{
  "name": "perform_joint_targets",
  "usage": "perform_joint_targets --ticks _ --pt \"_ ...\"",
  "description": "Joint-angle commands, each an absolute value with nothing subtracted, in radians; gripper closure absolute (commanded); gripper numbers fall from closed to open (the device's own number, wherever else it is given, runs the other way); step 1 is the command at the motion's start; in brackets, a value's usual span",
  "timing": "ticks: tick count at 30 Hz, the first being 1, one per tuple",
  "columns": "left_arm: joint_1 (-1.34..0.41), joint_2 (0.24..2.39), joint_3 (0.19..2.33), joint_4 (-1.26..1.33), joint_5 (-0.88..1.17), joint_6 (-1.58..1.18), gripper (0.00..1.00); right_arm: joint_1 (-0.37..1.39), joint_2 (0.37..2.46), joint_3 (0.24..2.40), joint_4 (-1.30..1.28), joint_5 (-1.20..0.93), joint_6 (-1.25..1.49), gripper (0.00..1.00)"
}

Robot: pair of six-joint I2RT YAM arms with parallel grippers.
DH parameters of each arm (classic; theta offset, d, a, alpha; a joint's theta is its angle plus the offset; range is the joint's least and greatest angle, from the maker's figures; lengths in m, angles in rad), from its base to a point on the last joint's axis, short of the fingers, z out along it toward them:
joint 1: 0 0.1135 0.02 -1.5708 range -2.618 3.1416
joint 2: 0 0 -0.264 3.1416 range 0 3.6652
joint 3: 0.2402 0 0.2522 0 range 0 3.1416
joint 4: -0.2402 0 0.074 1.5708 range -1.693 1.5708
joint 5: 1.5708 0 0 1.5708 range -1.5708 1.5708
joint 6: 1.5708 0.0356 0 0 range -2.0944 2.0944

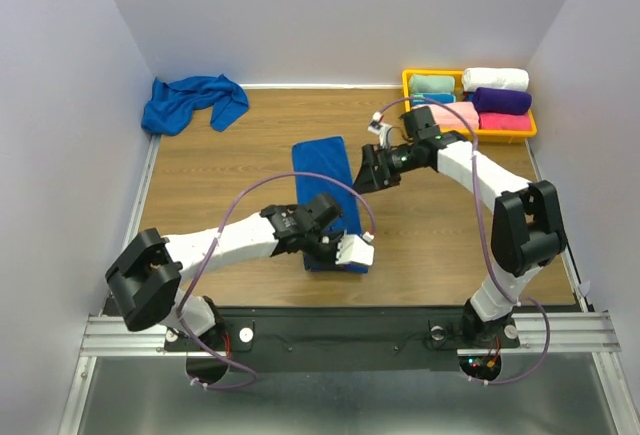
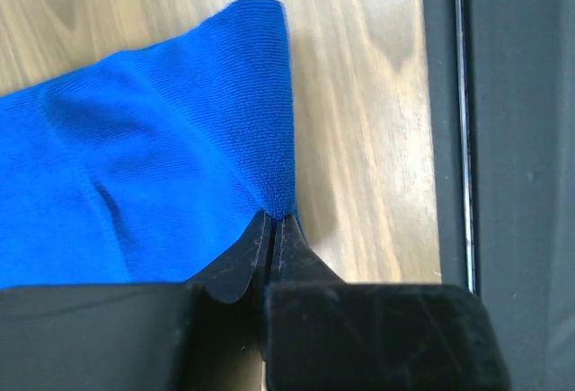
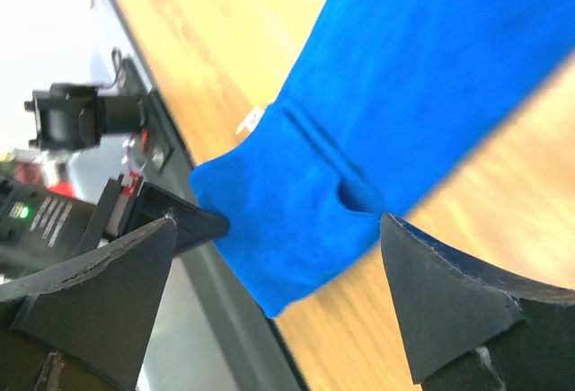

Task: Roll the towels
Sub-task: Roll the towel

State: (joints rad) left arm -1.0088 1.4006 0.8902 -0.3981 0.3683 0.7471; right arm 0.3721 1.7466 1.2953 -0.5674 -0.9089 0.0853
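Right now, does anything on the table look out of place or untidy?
Yes: the crumpled towel sits heaped in the far left corner, unlike the flat towel in the middle, whose near edge the left end effector pinches. Nothing looks spilled or damaged.

We see a long royal-blue cloth towel (image 1: 325, 190) at the middle of the wooden table (image 1: 240, 165), a crumpled royal-blue cloth towel (image 1: 190, 102) in its far-left corner, and a yellow plastic tray (image 1: 408, 90) in its far-right corner.
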Motion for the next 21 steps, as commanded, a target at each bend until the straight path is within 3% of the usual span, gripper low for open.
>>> perform_joint_targets --ticks 1,15,21 --pt "-0.919 1.462 1.009 -0.492 0.471 0.761 1.00 0.325 1.666 1.362 -0.650 -0.882 0.009 0.00" --pt "-0.689 1.750 1.278 -0.618 0.638 0.850 0.99 0.313 1.470 1.302 -0.741 -0.772 -0.141 0.04" --pt "-0.657 1.827 1.282 -0.597 0.655 0.848 0.96 0.327 1.381 1.263 -0.808 -0.741 -0.296 0.31"
